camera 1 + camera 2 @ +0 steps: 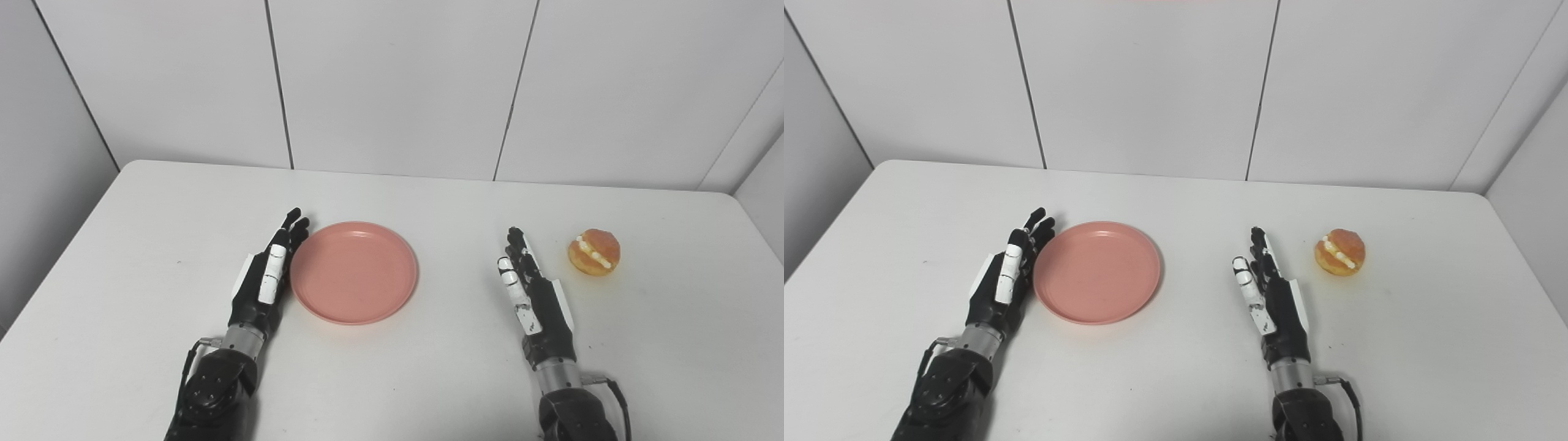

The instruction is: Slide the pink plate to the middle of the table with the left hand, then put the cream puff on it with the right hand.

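A round pink plate (354,271) lies flat on the white table (429,380), a little left of its middle, with nothing on it. My left hand (266,275) stands on edge right against the plate's left rim, fingers straight and open, holding nothing. A golden cream puff (594,252) with a band of white cream sits on the table to the right. My right hand (531,291) is open too, fingers straight and pointing away, a short gap to the left of the puff and not touching it.
White wall panels (392,86) rise behind the table's far edge. The table's left and right edges show at both sides of the view. Bare tabletop lies between the plate and my right hand.
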Controlling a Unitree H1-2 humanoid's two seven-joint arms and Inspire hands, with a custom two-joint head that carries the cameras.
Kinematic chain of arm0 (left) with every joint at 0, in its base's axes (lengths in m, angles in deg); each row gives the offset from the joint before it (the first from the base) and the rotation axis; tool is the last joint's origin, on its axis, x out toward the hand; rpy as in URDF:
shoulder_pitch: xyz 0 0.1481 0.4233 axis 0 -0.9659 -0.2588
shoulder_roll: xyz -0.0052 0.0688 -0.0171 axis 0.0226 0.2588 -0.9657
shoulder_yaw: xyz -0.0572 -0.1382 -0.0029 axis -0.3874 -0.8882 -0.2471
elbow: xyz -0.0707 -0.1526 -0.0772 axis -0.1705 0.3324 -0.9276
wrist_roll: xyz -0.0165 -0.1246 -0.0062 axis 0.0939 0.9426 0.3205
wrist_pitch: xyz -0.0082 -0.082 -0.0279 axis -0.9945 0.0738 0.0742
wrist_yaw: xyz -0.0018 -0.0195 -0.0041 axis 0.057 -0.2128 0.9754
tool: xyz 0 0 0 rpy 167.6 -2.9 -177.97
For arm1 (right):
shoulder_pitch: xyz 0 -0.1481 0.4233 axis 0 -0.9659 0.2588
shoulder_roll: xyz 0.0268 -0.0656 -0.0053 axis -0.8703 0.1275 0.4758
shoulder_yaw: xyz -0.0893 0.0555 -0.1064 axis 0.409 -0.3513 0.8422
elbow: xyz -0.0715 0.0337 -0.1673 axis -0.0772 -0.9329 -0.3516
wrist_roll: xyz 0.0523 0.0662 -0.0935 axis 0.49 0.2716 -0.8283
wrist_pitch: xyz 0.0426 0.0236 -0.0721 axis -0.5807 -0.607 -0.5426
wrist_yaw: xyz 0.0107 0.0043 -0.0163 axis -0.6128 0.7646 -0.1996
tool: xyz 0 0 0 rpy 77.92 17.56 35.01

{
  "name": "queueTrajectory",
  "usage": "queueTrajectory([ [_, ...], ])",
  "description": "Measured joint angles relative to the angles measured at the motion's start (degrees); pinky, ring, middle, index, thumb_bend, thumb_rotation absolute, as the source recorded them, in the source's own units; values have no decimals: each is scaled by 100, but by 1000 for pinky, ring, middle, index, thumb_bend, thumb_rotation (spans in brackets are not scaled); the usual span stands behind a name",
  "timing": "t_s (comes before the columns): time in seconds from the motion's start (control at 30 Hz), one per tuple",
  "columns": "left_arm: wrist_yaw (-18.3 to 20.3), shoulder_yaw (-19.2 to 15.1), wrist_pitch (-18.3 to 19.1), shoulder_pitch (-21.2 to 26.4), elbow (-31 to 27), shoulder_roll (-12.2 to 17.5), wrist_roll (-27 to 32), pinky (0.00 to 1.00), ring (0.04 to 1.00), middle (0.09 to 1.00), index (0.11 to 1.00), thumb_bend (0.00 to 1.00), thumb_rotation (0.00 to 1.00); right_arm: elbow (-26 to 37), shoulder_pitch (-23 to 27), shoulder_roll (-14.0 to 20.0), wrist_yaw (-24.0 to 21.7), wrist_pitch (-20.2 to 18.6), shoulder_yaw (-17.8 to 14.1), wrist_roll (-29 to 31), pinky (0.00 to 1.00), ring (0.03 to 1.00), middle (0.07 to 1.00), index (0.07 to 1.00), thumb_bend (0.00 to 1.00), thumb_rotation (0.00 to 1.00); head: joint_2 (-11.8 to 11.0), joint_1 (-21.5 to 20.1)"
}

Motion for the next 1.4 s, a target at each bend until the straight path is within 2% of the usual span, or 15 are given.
queueTrajectory([
  [0.17,82,61,14,-134,-164,-70,6,997,974,951,948,763,1000,3,1,-3,4,0,14,-72,1000,1000,983,961,700,863,26,0],
  [0.47,414,357,250,-345,-494,-492,106,1000,976,951,950,766,1000,19,-6,-41,4,-1,44,-76,1000,1000,979,955,704,846,79,0],
  [0.8,522,476,335,-375,-578,-521,-9,998,977,959,959,773,1000,64,-36,-31,14,-12,71,-159,1000,1000,984,959,701,867,105,0],
  [1.1,531,482,299,-375,-560,-560,-126,1000,986,970,970,745,1000,92,-57,-18,-3,-23,85,-154,1000,1000,989,962,719,870,105,0],
  [1.4,380,295,14,-285,-289,-717,-341,1000,1000,993,998,744,1000,51,-56,-9,1,19,80,-137,967,976,983,971,689,841,97,-26],
])
